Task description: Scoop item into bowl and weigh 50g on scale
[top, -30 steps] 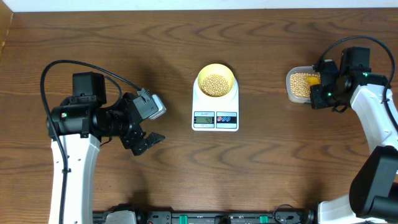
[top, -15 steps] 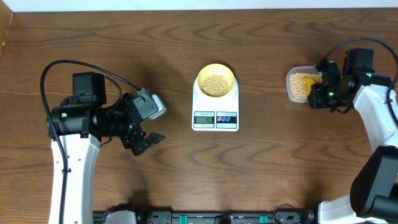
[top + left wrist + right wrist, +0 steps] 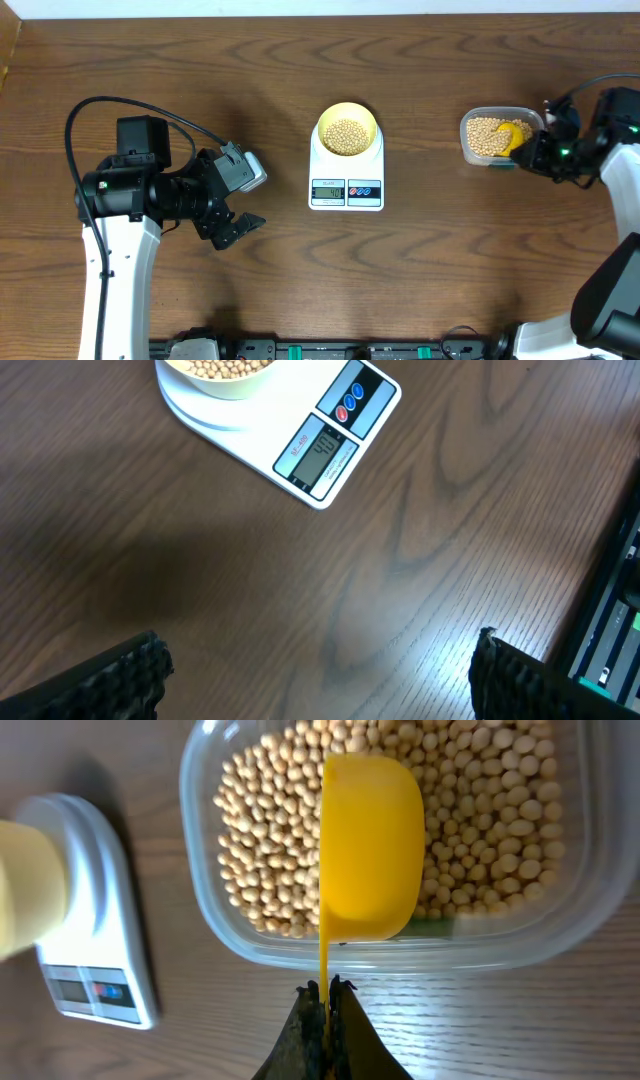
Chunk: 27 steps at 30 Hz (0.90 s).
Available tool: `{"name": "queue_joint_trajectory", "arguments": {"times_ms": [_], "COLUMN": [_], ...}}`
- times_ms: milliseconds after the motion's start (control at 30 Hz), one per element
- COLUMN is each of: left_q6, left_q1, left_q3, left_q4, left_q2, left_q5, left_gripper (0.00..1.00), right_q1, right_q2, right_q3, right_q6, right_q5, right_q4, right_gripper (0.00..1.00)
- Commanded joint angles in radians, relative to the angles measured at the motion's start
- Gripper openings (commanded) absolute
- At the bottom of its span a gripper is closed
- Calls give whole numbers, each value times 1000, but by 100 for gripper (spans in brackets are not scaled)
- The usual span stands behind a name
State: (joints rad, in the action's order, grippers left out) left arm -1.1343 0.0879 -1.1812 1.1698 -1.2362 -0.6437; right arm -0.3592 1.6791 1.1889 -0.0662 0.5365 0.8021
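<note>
Tan beans (image 3: 347,135) fill the pale yellow bowl (image 3: 323,120), which stands on the white scale (image 3: 346,188) at mid-table. The left wrist view catches the bowl (image 3: 215,382) and the scale (image 3: 300,420) at its top edge. My left gripper (image 3: 243,205) hovers open over bare wood left of the scale, nothing between its fingers (image 3: 130,670). My right gripper (image 3: 326,988) is shut on the thin handle of a yellow scoop (image 3: 372,850). The scoop (image 3: 513,137) is turned on its side over the beans (image 3: 260,850) in the clear tub (image 3: 468,150).
The clear tub stands at the right, about a hand's width from the scale. In the right wrist view the scale (image 3: 95,930) and bowl (image 3: 25,885) show blurred at the left. A dark rail of equipment (image 3: 340,350) runs along the table's front edge.
My right gripper has turned, staying at the tub's right edge, still holding the scoop, whose cup now lies over the beans. The left arm has not moved.
</note>
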Motion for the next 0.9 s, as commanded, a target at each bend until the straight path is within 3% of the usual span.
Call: {"name": "queue_joint_trajectory", "arguments": {"times_ms": [0, 467, 867], "left_q6": [-17, -17, -17], "left_q1": [-2, -2, -2], "left_q3": [9, 9, 9], "left_q4": [3, 3, 3], "left_q2": [3, 3, 3], "left_q5": [5, 5, 5], "left_gripper": [98, 98, 98], "right_q1": [-58, -121, 15], "right_q2": [8, 8, 8], "right_q3": [-6, -6, -6], "right_q6": [17, 17, 74], "right_q5": [179, 432, 540], "right_q4": [-1, 2, -34], "right_gripper": [1, 1, 1]}}
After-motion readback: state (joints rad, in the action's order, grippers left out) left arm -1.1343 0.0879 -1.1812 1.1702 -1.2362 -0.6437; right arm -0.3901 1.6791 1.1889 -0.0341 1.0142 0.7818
